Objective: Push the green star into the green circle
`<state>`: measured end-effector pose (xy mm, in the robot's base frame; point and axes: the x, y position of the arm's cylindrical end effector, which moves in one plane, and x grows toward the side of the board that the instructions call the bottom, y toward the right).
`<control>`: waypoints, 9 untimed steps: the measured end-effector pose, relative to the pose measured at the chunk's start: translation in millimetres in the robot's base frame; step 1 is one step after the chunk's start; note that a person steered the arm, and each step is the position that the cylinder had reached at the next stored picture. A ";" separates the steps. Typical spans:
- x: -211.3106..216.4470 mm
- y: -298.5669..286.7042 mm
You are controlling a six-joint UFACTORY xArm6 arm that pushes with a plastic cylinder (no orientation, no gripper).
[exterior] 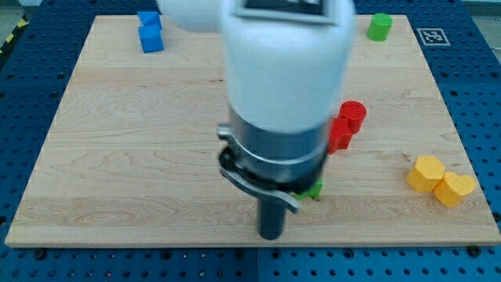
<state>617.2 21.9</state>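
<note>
pincer: none, my tip (pixel 271 234) | apparently beside mostly hidden green star (pixel 315 190)

Not much to read here, honestly. The only sign-like thing is a black-and-white square marker (pixel 432 36) sitting on the blue perforated surface (pixel 477 70), just off the wooden board's (pixel 117 157) top right corner; it's a pattern, not letters. There's a dark panel on the white arm housing (pixel 286 63) at the view's top, but nothing legible on it.
</note>
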 end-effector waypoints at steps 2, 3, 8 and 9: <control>-1.8 27.5; -12.8 66.0; -49.4 37.3; -57.9 37.5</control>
<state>559.3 59.4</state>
